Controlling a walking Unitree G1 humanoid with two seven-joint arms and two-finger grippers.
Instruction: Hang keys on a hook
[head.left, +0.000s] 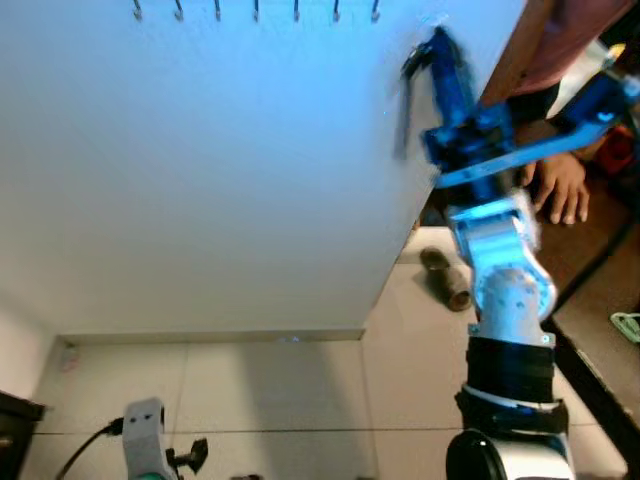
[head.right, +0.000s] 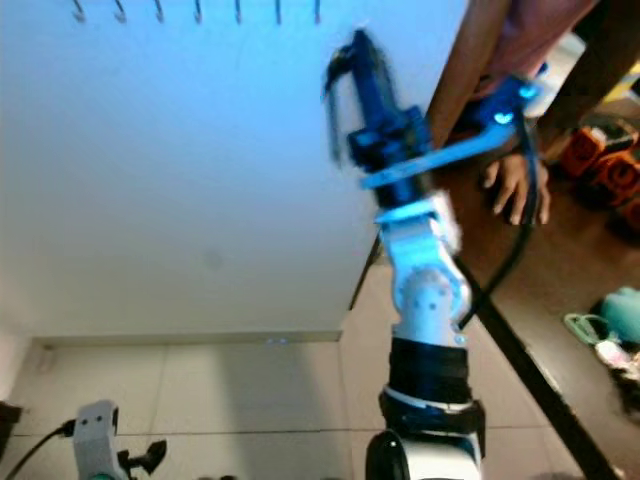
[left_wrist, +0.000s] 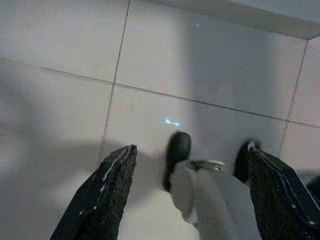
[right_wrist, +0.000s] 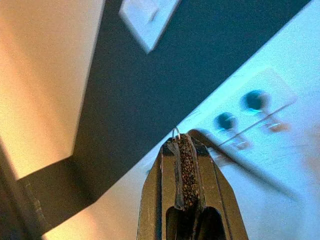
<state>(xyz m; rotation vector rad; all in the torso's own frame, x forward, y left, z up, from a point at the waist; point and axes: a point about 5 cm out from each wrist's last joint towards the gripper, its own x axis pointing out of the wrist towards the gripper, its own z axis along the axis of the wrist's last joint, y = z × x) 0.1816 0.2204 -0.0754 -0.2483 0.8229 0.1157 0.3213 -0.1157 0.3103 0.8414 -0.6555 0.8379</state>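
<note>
Head views: right gripper (head.left: 432, 50) raised against the white wall (head.left: 200, 180), blurred, just right of the hook row (head.left: 255, 10); a person's hand (head.left: 560, 185) rests behind it. Right wrist view: fingers pressed together on a thin silver key ring (right_wrist: 175, 131) peeking past the tips, keys themselves hidden. Left wrist view: left gripper (left_wrist: 190, 165), fingers spread over floor tiles (left_wrist: 65, 40).
</note>
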